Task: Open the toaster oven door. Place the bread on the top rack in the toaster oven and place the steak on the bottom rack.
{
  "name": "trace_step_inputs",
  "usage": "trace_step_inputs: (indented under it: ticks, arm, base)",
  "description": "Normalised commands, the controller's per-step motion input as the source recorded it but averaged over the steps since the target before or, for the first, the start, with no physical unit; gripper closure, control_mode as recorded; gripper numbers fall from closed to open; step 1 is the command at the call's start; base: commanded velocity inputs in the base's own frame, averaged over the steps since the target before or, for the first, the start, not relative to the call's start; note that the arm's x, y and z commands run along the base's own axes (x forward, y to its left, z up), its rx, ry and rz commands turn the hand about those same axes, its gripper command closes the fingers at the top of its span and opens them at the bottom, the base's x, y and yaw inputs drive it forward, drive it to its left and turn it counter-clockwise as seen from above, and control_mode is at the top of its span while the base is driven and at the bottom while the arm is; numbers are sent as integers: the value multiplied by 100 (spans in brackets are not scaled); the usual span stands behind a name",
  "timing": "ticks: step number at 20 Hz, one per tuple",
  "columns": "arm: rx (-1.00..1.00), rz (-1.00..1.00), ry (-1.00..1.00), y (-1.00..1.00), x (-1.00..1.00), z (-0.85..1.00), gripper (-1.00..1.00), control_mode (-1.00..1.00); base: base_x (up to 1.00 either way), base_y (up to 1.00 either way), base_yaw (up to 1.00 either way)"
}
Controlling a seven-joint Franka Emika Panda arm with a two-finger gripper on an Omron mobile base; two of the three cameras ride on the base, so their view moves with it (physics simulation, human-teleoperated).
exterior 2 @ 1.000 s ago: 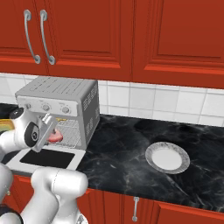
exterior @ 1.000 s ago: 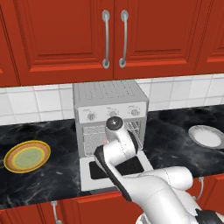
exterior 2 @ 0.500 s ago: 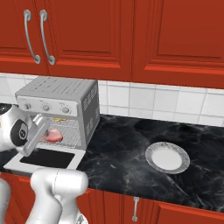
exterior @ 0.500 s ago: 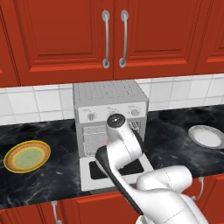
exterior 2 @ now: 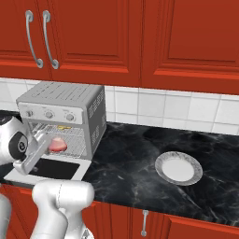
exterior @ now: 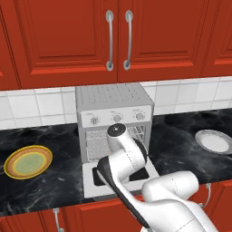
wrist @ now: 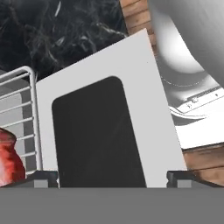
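While the hand (wrist: 112,177) spreads wide, the pinkish-red steak (exterior 2: 58,144) lies on a rack above the lowered toaster oven door (wrist: 105,127).

You saw a toaster oven (exterior: 113,111) of matt silver metal, its door (wrist: 105,127) smooth and pale with a flat black window. The rack (wrist: 19,118) was thin bright wire. The steak (exterior 2: 58,144) looked glossy red. The counter (exterior 2: 140,158) was polished black marble, and the cabinets (exterior: 68,36) satin red wood.
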Motion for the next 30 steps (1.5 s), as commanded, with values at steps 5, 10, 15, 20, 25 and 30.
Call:
trace_step_inputs:
  ticks: [5, 10, 15, 20, 25, 30]
  arm:
    - [-2, 0, 9, 3, 13, -36, -100, -100]
    - [-1, 0, 2, 8, 35, -41, -100, -100]
    - [0, 0, 0, 6, 59, -15, -100, -100]
    - [0, 0, 0, 1, 49, 0, -100, -100]
    - [-1, 0, 0, 3, -3, 7, -100, -100]
    - [-5, 1, 0, 1, -95, 40, -100, -100]
  base:
    - [0, 0, 0]
    - [0, 0, 0]
    - [0, 0, 0]
    - [0, 0, 0]
    - [0, 0, 0]
    - [0, 0, 0]
